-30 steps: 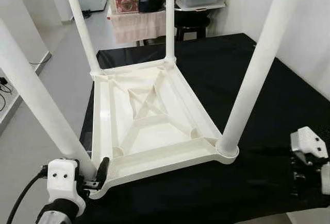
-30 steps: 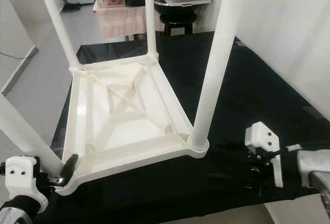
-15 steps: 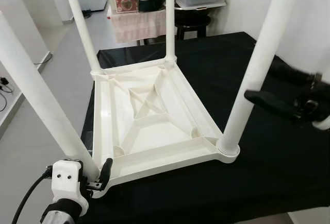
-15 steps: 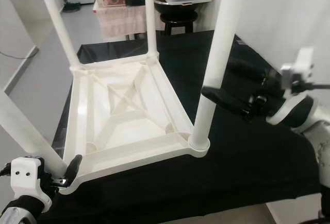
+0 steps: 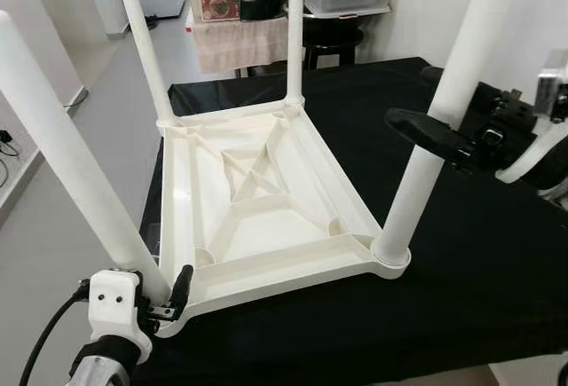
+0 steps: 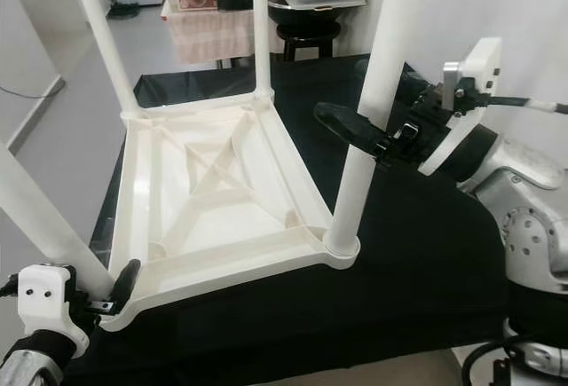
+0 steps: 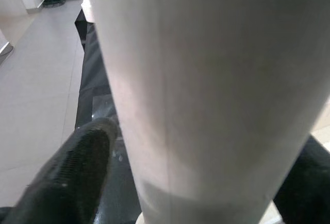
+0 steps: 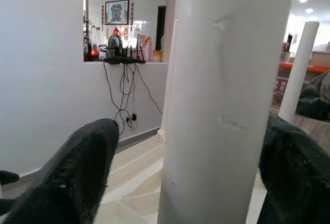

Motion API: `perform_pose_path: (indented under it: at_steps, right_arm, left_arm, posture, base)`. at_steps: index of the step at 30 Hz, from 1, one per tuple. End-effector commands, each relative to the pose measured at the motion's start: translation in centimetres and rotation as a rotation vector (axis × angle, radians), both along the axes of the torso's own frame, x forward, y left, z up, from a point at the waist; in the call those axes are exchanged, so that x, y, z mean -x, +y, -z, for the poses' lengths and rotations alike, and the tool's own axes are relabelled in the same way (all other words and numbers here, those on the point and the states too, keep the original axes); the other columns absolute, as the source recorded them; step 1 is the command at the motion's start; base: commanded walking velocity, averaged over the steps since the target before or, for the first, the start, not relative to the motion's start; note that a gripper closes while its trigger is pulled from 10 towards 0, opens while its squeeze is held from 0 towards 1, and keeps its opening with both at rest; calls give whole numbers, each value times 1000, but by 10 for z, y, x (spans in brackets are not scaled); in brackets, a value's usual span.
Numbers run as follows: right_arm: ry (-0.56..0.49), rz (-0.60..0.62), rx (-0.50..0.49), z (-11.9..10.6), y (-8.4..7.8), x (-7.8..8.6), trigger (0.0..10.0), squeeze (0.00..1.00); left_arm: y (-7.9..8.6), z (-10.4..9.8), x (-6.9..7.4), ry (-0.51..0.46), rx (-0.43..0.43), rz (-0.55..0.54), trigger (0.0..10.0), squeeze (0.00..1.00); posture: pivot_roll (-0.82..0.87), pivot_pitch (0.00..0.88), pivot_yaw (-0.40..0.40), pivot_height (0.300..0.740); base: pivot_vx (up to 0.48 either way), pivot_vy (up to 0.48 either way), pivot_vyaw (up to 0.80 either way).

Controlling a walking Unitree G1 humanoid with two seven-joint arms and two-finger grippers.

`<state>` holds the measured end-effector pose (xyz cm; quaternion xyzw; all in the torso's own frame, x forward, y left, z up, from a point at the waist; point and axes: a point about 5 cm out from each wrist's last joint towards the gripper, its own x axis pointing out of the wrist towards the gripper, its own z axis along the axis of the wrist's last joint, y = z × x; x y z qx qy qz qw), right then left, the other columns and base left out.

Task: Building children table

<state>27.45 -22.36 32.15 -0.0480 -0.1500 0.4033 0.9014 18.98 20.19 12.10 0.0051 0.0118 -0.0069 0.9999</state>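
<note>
Table: your white plastic children's table lies upside down on the black cloth, its four legs pointing up.
Left gripper: your left gripper sits at the base of the near left leg; its fingers are apart with the leg between them, though you cannot tell whether they press on it.
Right gripper: your right gripper is spread wide around the middle of the near right leg, one finger on each side, not clamped.
</note>
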Motion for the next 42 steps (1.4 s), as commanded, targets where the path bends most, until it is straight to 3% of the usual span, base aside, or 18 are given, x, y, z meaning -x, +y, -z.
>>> perform_pose_path:
  at_steps: [1,13,19,26,27,29,31,32,33,34,35,36,37,38,39,40,41,42]
  right_arm:
    - [21,-8,25,1,2,-3,0,0]
    - [44,23,47,2,0,-11,0,0]
    - [63,96,36,5,-5,-18,0,0]
    - [154,394,-48,27,-26,-39,0,0]
    - [154,394,-48,27,-26,-39,0,0]
    - [239,582,-108,49,-39,-47,0,0]
    - [239,582,-108,49,-39,-47,0,0]
    - [277,651,-141,58,-43,-48,0,0]
    - [277,651,-141,58,-43,-48,0,0]
    - [310,703,-173,67,-42,-49,0,0]
    - [310,703,-173,67,-42,-49,0,0]
    - [360,758,-213,81,-36,-50,0,0]
    - [360,758,-213,81,-36,-50,0,0]
    - [389,775,-222,89,-31,-50,0,0]
    - [389,775,-222,89,-31,-50,0,0]
    - [425,799,-224,100,-23,-50,0,0]
    - [425,799,-224,100,-23,-50,0,0]
    - [539,842,-229,131,-2,-49,0,0]
  left_arm:
    - [1,5,0,10,8,-9,0,0]
    - [1,5,-1,4,19,-20,0,0]
    - [3,5,-1,-2,24,-29,0,0]
    - [13,-34,-19,-132,-5,-14,0,0]
    - [13,-34,-19,-132,-5,-14,0,0]
    - [20,-86,-35,-286,-41,31,0,0]
    - [20,-86,-35,-286,-41,31,0,0]
    - [23,-113,-41,-365,-68,61,0,0]
    - [23,-113,-41,-365,-68,61,0,0]
    - [28,-154,-52,-478,-111,107,0,0]
    - [28,-154,-52,-478,-111,107,0,0]
    - [32,-222,-61,-643,-185,185,0,0]
    - [32,-222,-61,-643,-185,185,0,0]
    - [32,-253,-63,-711,-221,229,0,0]
    - [32,-253,-63,-711,-221,229,0,0]
    - [28,-282,-66,-768,-251,283,0,0]
    - [28,-282,-66,-768,-251,283,0,0]
    - [14,-336,-74,-859,-286,384,0,0]
  posture:
    - [-46,52,-9,740]
    - [-45,54,-20,740]
    - [-45,55,-18,740]
    - [-32,54,-20,740]
    - [-32,54,-20,740]
    - [-23,51,-13,740]
    - [-23,51,-13,740]
    - [-19,50,-13,740]
    - [-19,50,-13,740]
    - [-8,41,-1,740]
    - [-8,41,-1,740]
    - [-7,35,8,740]
    - [-7,35,8,740]
    - [-1,29,16,740]
    - [-1,29,16,740]
    - [10,27,22,740]
    - [10,27,22,740]
    - [23,24,35,740]
  base:
    - [0,0,0]
    - [0,0,0]
    - [0,0,0]
    - [0,0,0]
    - [0,0,0]
    - [0,0,0]
    - [0,0,0]
    - [0,0,0]
    - [0,0,0]
    - [0,0,0]
    - [0,0,0]
    - [0,0,0]
    - [0,0,0]
    - [0,0,0]
    - [0,0,0]
    - [0,0,0]
    - [0,0,0]
    - [0,0,0]
